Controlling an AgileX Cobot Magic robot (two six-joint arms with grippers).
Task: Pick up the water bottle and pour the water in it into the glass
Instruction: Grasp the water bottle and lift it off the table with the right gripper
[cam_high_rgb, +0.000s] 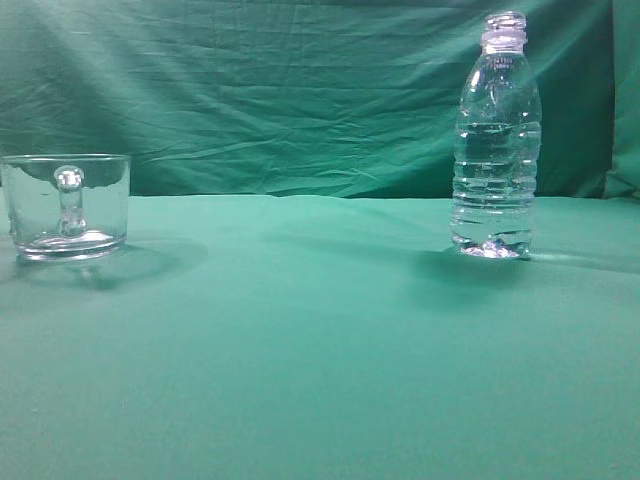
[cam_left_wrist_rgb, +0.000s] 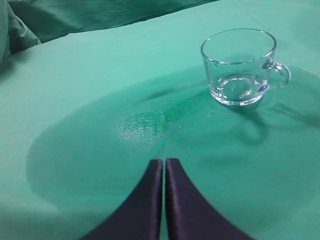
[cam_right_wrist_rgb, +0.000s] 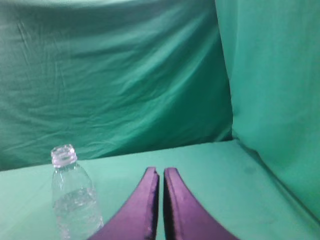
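Observation:
The water bottle (cam_high_rgb: 497, 140) stands upright and uncapped at the right of the green table, with clear water (cam_high_rgb: 493, 200) in its lower part. It also shows at the lower left of the right wrist view (cam_right_wrist_rgb: 73, 200). The glass (cam_high_rgb: 67, 206) stands at the far left, empty, its knobbed handle facing the camera. In the left wrist view the glass (cam_left_wrist_rgb: 241, 67) is ahead and to the right. My left gripper (cam_left_wrist_rgb: 164, 162) is shut and empty, well short of the glass. My right gripper (cam_right_wrist_rgb: 161, 172) is shut and empty, to the right of the bottle. Neither gripper shows in the exterior view.
A green cloth covers the table (cam_high_rgb: 320, 350) and hangs as a backdrop (cam_high_rgb: 280, 90) behind it. A cloth side wall (cam_right_wrist_rgb: 275, 100) stands to the right of the right gripper. A pale shiny patch (cam_left_wrist_rgb: 145, 125) lies on the cloth between the left gripper and the glass.

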